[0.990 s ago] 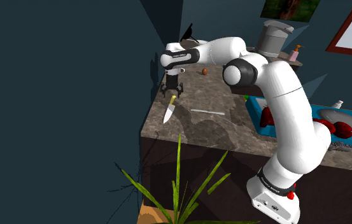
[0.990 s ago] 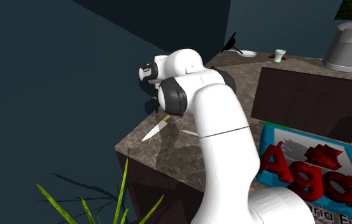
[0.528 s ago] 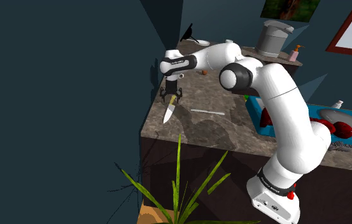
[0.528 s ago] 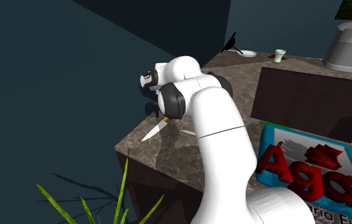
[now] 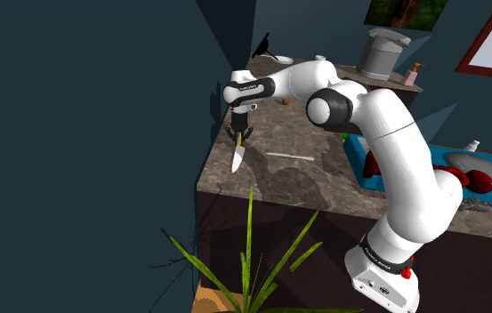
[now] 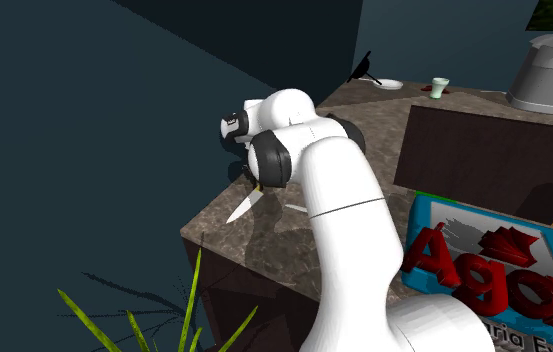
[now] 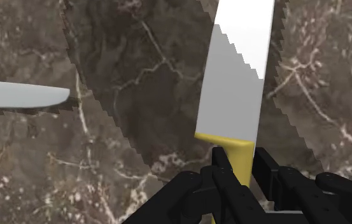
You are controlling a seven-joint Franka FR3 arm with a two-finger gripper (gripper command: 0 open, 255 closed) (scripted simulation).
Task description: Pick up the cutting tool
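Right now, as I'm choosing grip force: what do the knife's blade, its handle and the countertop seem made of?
The pale grey knife blade: flat, matte, likely metal, not certain. Its plain yellow handle: smooth, uniform, maybe plastic. The dark brown countertop: pale veins suggest polished marble-like stone.

Glossy white rounded arm (image 5: 401,147), dark grey joint caps (image 5: 327,108), red dot (image 5: 406,273) near the base (image 5: 375,283), black pincer (image 5: 239,137).

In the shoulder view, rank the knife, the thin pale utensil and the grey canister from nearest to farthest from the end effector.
1. knife: yellow handle clasped in the end effector, near the counter's corner.
2. thin pale utensil: lying on the counter, to the shoulder view's right of the knife.
3. grey canister: far back on the counter, upper right.
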